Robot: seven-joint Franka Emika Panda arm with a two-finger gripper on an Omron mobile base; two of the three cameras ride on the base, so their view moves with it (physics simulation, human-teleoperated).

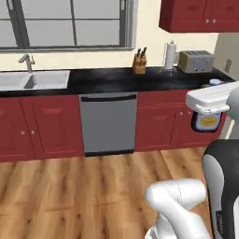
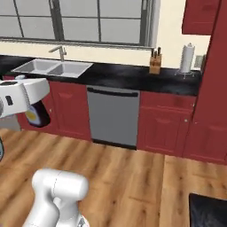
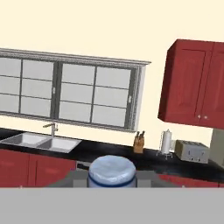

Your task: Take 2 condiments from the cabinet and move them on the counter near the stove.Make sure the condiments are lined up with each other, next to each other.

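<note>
Pale-capped purple bottle (image 3: 112,171), apparently pinched in the gripper (image 1: 207,113), rides above the wooden floor, facing the sink counter (image 1: 116,78); a loose pinch while travelling could drop it.

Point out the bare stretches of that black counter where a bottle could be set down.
The counter lies bare between the sink and the knife block. A narrower gap sits between the block and the paper towel roll. Past the roll it is crowded by the toaster.
</note>
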